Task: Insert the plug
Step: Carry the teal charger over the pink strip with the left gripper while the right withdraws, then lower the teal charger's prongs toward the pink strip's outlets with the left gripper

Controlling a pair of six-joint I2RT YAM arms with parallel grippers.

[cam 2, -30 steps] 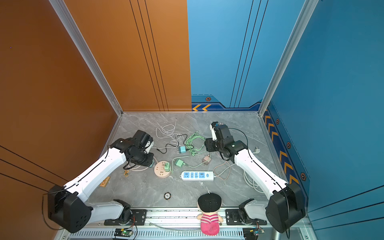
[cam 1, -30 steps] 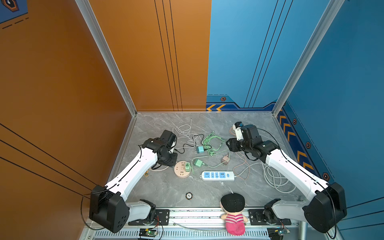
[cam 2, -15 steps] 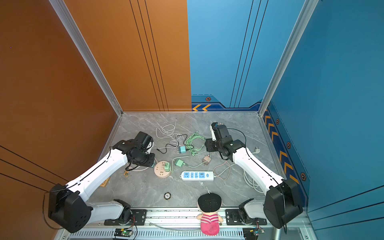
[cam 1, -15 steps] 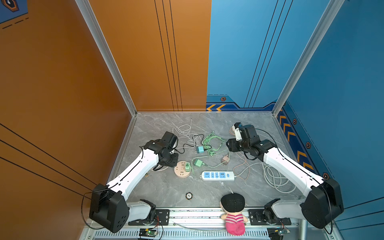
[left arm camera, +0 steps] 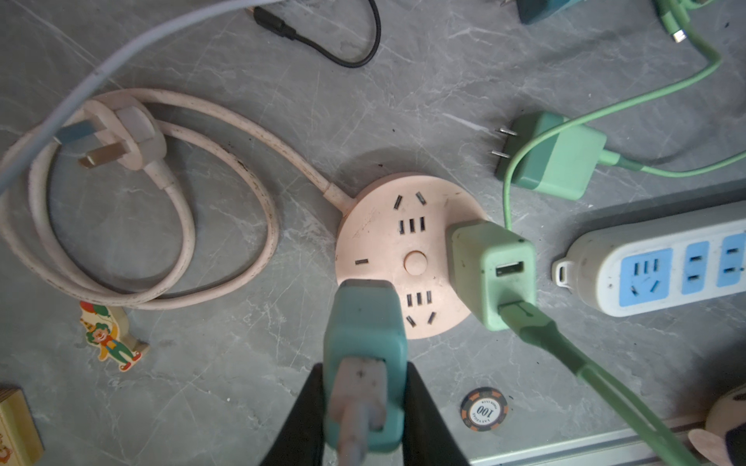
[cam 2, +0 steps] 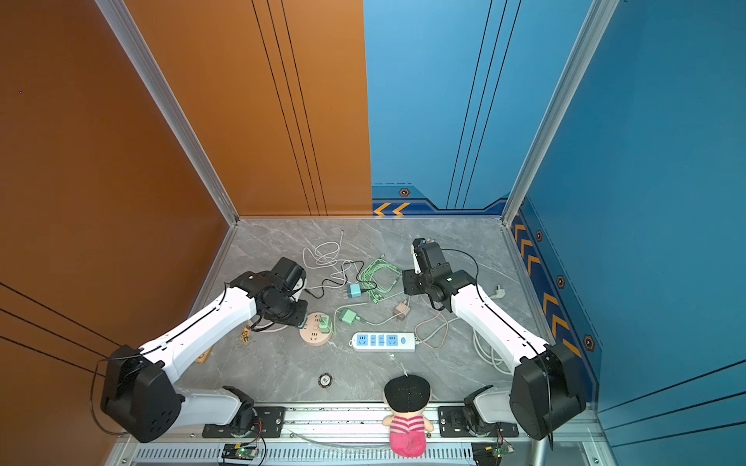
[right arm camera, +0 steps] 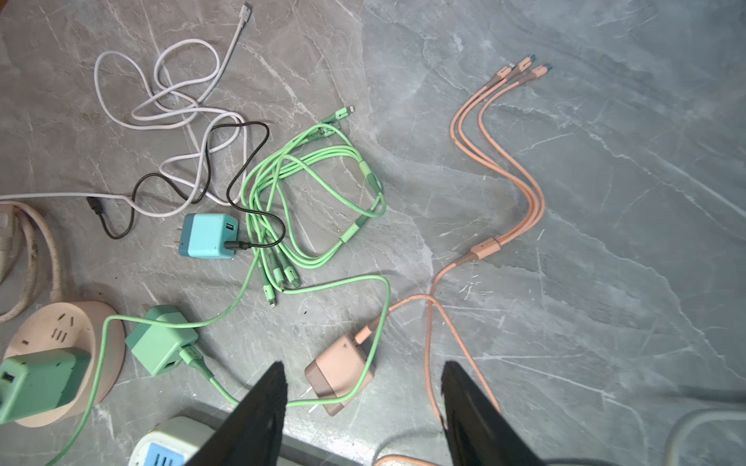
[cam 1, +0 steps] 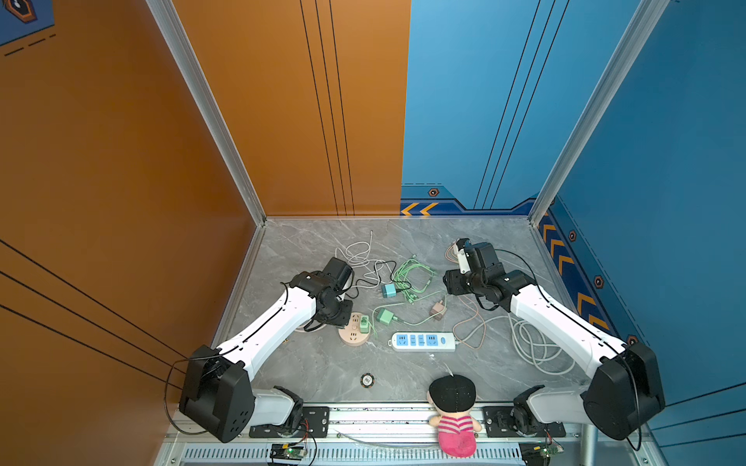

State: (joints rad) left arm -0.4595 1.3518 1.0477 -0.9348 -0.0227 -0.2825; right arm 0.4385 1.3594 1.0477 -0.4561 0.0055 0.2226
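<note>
- Overhead, in both top views: the left claw (cam 1: 342, 318) sits at the rim of the round pink socket (cam 1: 354, 334), on the side away from the white power strip (cam 1: 422, 341). Its wrist hides what it carries. The right claw (cam 2: 408, 282) hangs well apart from the socket, beyond the cable tangle.
- Left wrist view: the left claw (left arm camera: 365, 369) is clenched on the teal charger (left arm camera: 365, 322), which has a pale cable plugged into its back. The charger's nose overlaps the socket's near rim, just beside the centre button. The prongs are hidden, so I cannot tell whether they have entered any slot. A green charger (left arm camera: 490, 266) is already seated at the socket's edge toward the strip.
- Judgement: this looks like the alignment stage. Square the prongs to a free slot pair, keep the body upright, and press straight down. The light socket may skid or tip under an off-centre push, and the trailing cable could drag the charger askew.
- Right wrist view: the right claw (right arm camera: 363, 365) is released and empty. A pink charger (right arm camera: 341, 375) lies on the table beneath its fingers, and the socket sits off to one side.
</note>
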